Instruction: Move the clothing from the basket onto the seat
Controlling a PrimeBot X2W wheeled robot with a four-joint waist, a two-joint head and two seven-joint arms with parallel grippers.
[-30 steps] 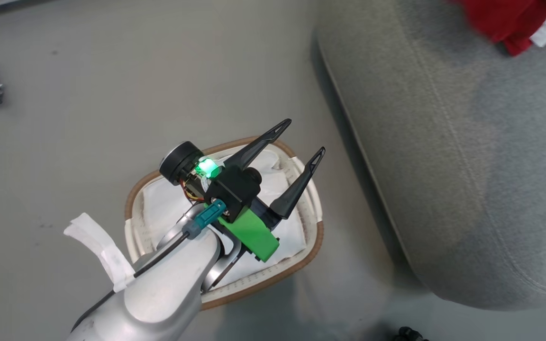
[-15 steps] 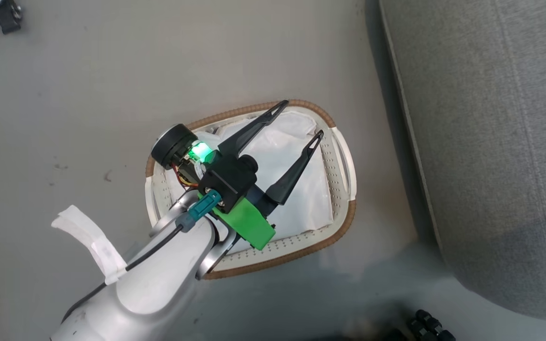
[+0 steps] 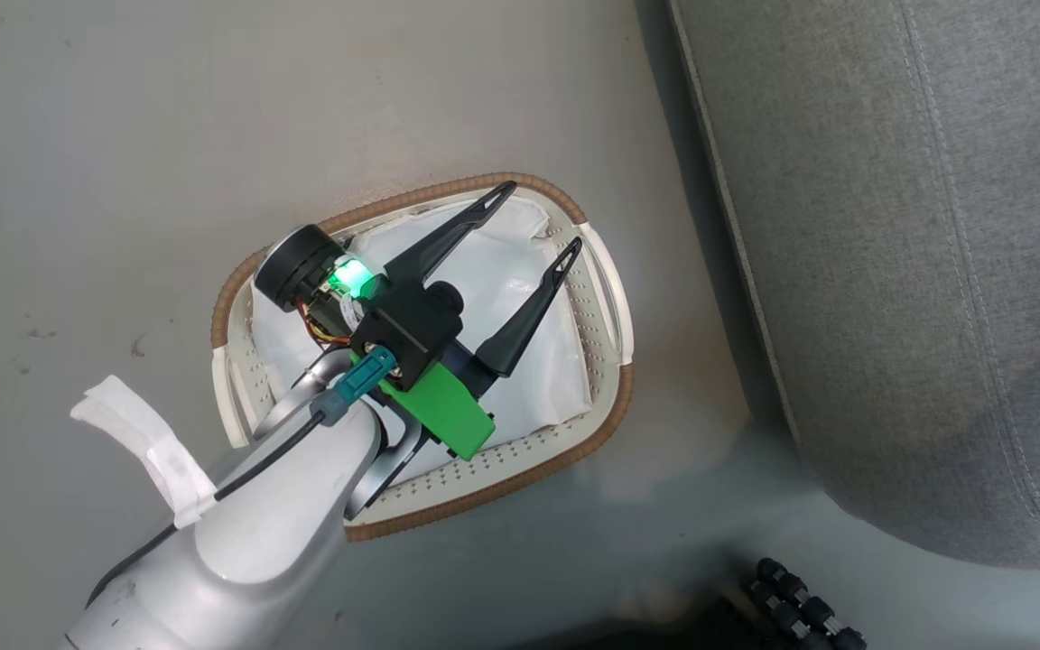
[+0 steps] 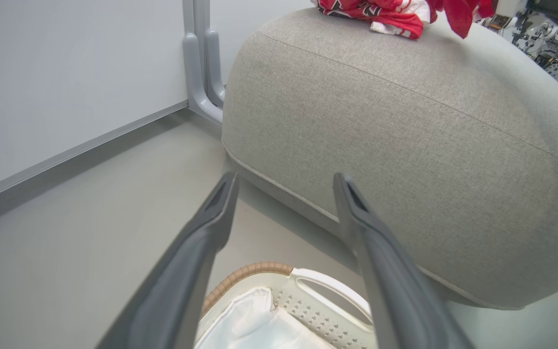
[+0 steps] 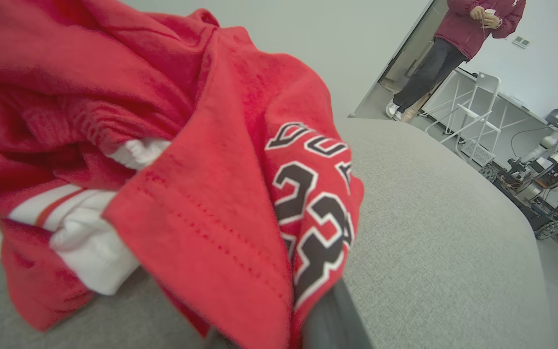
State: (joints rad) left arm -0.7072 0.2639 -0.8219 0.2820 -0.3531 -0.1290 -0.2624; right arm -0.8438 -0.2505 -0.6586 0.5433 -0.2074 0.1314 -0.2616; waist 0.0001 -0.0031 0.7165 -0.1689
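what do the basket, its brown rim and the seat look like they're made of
Basket: glossy white moulded plastic, judging by its perforated walls. Rim: braided brown strands, maybe rattan or imitation. Seat: matte grey woven upholstery, with visible weave and stitched seams.

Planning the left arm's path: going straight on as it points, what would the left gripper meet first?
Likely the seat, low on its grey side; the open left gripper looks clear of the basket rim. Depth unclear.
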